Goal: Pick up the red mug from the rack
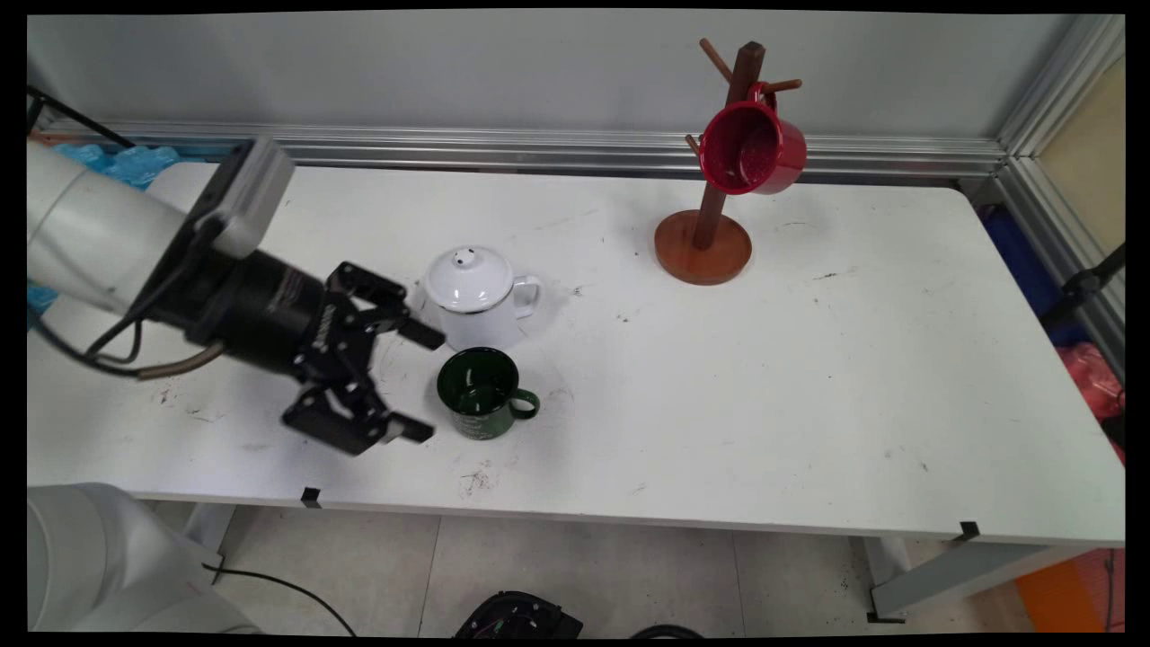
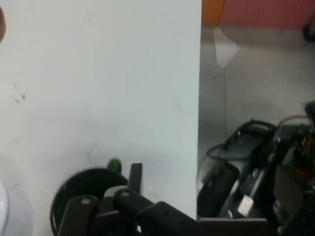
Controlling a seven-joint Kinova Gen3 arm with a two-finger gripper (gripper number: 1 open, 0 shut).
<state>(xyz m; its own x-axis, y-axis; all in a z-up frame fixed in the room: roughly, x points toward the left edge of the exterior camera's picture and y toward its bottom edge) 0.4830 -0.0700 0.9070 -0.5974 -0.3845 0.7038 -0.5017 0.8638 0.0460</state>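
Gripper [image 1: 422, 382] low over the white table [image 1: 809, 377], left of centre, pointing right. Jaws spread wide, nothing between them. Dark green enamel mug [image 1: 481, 393] stands upright just right of the fingertips, handle to the right; contact not clear. White enamel teapot [image 1: 476, 296] just behind the mug, lid on. Far right of centre: wooden mug tree [image 1: 710, 225] with a red mug [image 1: 750, 148] hung by its handle on a peg.

Hand view: green mug rim [image 2: 74, 189] beside the finger [image 2: 135, 176], table edge, floor beyond.

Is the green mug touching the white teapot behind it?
Cannot tell. In the main view the green mug has its rim right against the base of the white teapot, and no gap or contact shows plainly.
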